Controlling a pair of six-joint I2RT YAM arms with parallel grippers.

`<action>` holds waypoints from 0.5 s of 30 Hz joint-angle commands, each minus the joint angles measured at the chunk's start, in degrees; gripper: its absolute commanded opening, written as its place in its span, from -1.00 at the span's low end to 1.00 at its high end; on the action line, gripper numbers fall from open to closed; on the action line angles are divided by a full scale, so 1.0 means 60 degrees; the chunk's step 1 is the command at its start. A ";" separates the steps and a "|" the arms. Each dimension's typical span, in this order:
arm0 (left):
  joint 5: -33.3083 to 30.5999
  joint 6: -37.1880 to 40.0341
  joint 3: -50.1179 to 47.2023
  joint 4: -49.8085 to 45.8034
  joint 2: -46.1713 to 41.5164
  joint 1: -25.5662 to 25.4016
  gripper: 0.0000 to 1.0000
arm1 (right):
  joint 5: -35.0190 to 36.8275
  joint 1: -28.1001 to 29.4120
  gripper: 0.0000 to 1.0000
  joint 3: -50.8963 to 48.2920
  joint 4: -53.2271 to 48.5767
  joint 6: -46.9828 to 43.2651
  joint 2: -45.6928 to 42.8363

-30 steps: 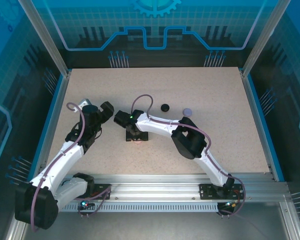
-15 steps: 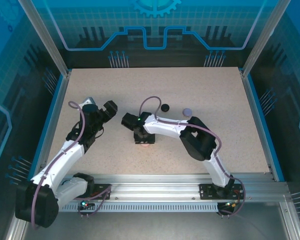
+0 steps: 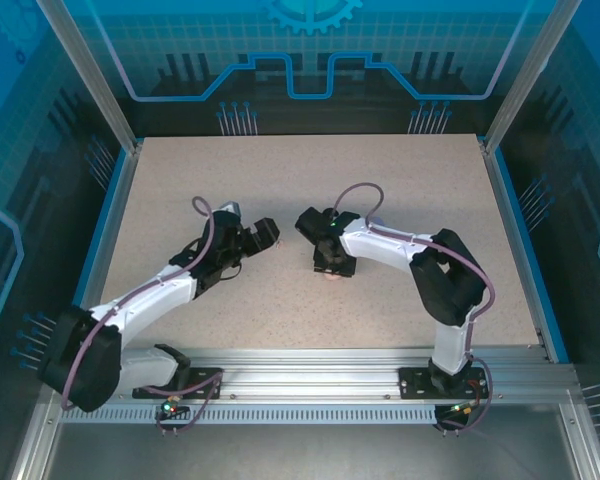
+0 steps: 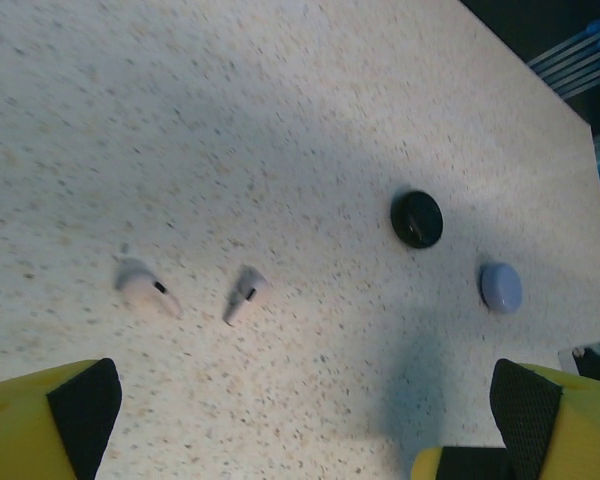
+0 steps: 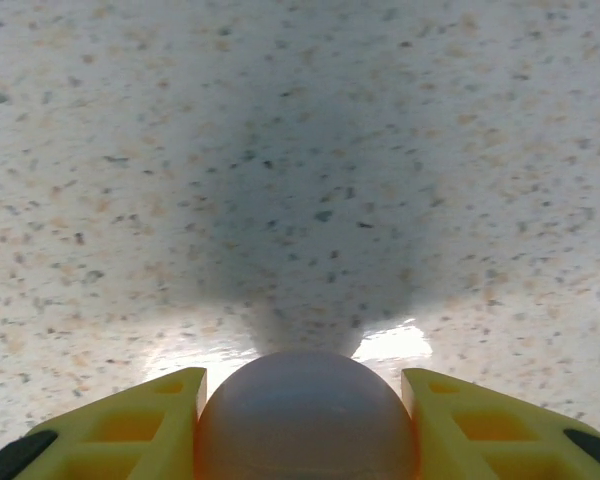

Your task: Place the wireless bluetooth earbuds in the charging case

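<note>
1. Right pincer point(image 3: 331, 266) is clamped on a round pink case point(image 5: 305, 420) at bottom centre of its wrist view (case fills the gap between the yellow fingers).
2. Left pincer point(image 4: 305, 405) is wide open and holds nothing, above the speckled worktop point(image 4: 280, 100).
3. Two pale earbuds lie loose at lower left of the left wrist view: first earbud point(image 4: 145, 290) and second earbud point(image 4: 243, 295), apart, neither in a case.
4. Black case point(image 4: 417, 218) and lilac case point(image 4: 501, 287) sit at right, near each other, not touching.
</note>
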 commanded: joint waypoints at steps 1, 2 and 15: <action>-0.0206 -0.0143 0.0492 0.0012 0.0251 -0.0325 0.98 | 0.0103 -0.0243 -0.09 -0.0348 0.0333 -0.0157 -0.0563; -0.0236 -0.0125 0.0429 0.0117 0.0266 -0.0408 0.97 | 0.0079 -0.0321 -0.10 -0.0417 0.0380 -0.0177 -0.0639; 0.0908 0.0281 -0.0752 0.3341 0.0671 -0.0846 0.98 | -0.0684 -0.0992 -0.11 -0.0290 0.0837 0.0218 -0.0960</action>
